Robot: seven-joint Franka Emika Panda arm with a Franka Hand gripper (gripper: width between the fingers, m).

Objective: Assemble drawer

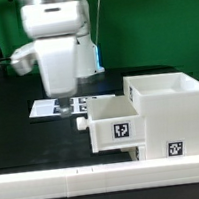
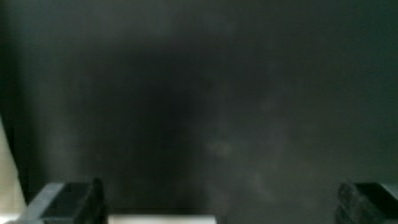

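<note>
The white drawer casing [image 1: 176, 98] stands at the exterior view's right, open at the top, with a tag low on its front. One white tray [image 1: 116, 123] with a tag and a small knob [image 1: 81, 120] juts out of the casing toward the exterior view's left. I cannot make out a second tray. My gripper [image 1: 63, 100] hangs over the table just to the left of the tray's knob, apart from it. In the wrist view my gripper [image 2: 217, 205] is open and empty: its dark fingers [image 2: 64, 202] stand wide apart over the dark table.
The marker board [image 1: 50, 108] lies on the black table under and behind my gripper; a white strip of it may show in the wrist view [image 2: 164, 217]. A low white border wall [image 1: 67, 178] runs along the front edge. Dark gear stands at the back.
</note>
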